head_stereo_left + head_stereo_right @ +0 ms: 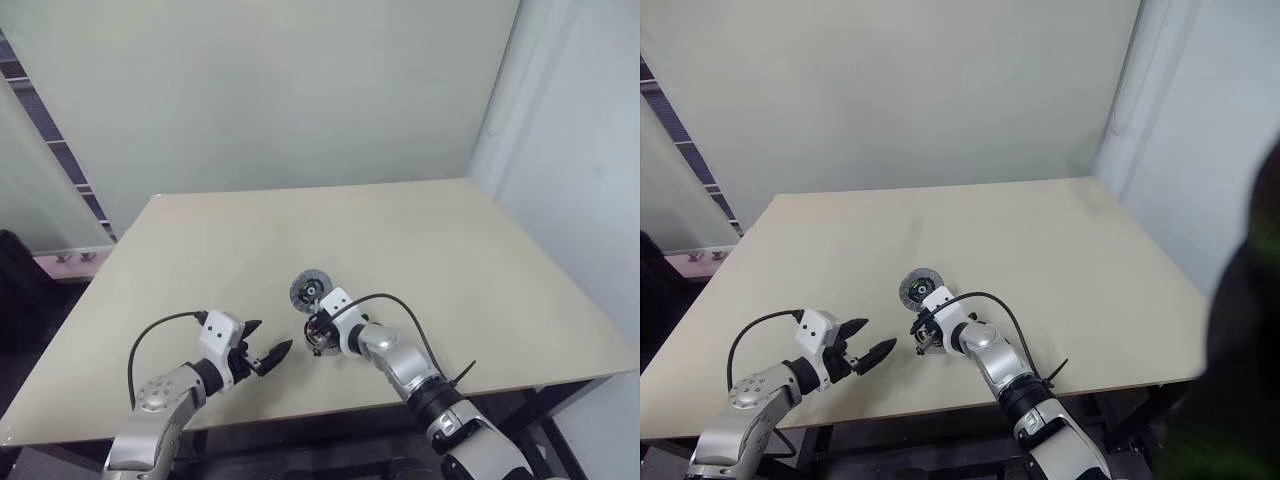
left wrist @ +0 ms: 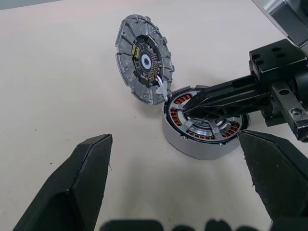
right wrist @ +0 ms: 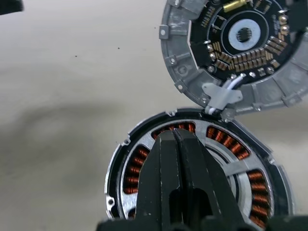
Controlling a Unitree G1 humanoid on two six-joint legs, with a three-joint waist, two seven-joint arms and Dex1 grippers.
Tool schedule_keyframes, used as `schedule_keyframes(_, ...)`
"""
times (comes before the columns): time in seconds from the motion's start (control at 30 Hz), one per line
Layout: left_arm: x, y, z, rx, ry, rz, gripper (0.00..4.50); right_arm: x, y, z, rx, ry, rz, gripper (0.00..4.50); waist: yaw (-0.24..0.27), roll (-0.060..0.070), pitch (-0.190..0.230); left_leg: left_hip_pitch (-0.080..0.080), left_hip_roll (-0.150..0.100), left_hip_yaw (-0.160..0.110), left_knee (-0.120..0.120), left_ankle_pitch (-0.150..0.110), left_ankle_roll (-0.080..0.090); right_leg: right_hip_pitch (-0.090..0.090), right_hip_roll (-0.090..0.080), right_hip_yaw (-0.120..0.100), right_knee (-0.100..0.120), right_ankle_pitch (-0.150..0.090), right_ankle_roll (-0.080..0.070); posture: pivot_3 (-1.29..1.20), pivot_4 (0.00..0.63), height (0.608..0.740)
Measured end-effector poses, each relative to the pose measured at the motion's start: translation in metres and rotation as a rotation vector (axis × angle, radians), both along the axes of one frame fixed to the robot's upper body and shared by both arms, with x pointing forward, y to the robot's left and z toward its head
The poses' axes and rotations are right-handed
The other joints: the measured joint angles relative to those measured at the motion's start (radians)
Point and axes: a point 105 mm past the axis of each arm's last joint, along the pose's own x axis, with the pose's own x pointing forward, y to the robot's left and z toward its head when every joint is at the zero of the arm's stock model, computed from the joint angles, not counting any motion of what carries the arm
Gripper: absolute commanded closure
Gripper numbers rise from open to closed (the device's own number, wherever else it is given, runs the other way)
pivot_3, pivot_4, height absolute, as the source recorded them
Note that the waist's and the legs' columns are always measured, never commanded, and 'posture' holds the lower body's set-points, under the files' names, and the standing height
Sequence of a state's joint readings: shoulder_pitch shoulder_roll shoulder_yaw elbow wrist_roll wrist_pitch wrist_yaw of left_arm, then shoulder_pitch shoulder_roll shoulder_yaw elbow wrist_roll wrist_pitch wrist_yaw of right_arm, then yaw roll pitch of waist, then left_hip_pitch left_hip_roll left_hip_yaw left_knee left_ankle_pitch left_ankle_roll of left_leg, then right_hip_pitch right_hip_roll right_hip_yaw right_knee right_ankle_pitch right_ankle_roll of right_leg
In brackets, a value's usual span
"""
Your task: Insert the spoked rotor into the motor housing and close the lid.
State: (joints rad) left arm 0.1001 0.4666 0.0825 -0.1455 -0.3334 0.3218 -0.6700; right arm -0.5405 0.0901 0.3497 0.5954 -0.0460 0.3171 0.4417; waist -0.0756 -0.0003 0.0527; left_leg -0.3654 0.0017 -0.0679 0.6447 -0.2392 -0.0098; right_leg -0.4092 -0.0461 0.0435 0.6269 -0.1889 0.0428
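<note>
Right gripper (image 3: 175,137): I see its two black fingers pressed together with no gap, tips lying over the motor housing (image 3: 144,166), nothing clearly held between them. My right wrist view gives the detail: copper windings in a ring, and silver spokes of the spoked rotor (image 3: 226,168) already seated inside that ring

Lid (image 3: 240,48): round grey disc with a dark circuit face, standing tilted open against the housing's edge and joined to it by a small bracket and pale wires

Left gripper (image 2: 178,183): fingers spread wide, empty, well apart from the housing. My left wrist view shows what the right wrist view cannot: the housing (image 2: 204,125) as a short drum resting flat on the table (image 2: 57,82), lid (image 2: 144,57) leaning upright beside it, right fingers reaching across the top

Head views: both arms over the near half of the beige table (image 1: 450,260), the left gripper (image 1: 262,352) just beside the parts, the lid (image 1: 309,289) a small grey disc
</note>
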Motion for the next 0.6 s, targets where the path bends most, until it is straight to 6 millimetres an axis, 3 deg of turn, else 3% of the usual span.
schedule_keyframes(0.1,0.0,0.0,0.0,0.0,0.001,0.0,0.0,0.006,-0.013,0.007,-0.007,-0.008,-0.018,3.88,0.0,0.0,0.0,0.0,0.0,0.001,0.0,0.0,0.0,0.0,-0.001,0.0,0.0,0.0,0.0,0.0,0.0,0.74)
schedule_keyframes(0.2,0.001,-0.001,0.001,-0.001,-0.004,-0.004,0.0,0.009,-0.024,0.017,-0.034,-0.029,0.008,2.94,0.0,0.0,0.0,0.0,0.0,0.0,0.0,0.0,0.0,0.0,-0.001,0.0,0.0,0.0,0.0,0.0,0.0,0.74)
schedule_keyframes(0.47,0.006,-0.008,0.005,-0.006,-0.017,-0.033,0.0,0.006,-0.05,0.037,-0.215,-0.073,0.15,0.02,0.0,0.0,0.0,0.0,0.0,0.0,-0.002,0.0,0.0,-0.001,-0.001,0.0,0.0,0.0,0.0,0.0,0.0,0.74)
schedule_keyframes(0.6,0.008,-0.009,0.002,-0.009,-0.006,-0.037,0.0,-0.003,-0.056,0.038,-0.331,-0.076,0.259,0.02,0.0,-0.001,0.0,0.0,0.0,0.001,-0.002,0.0,0.0,-0.001,-0.001,-0.001,-0.001,0.0,0.0,0.0,0.0,0.74)
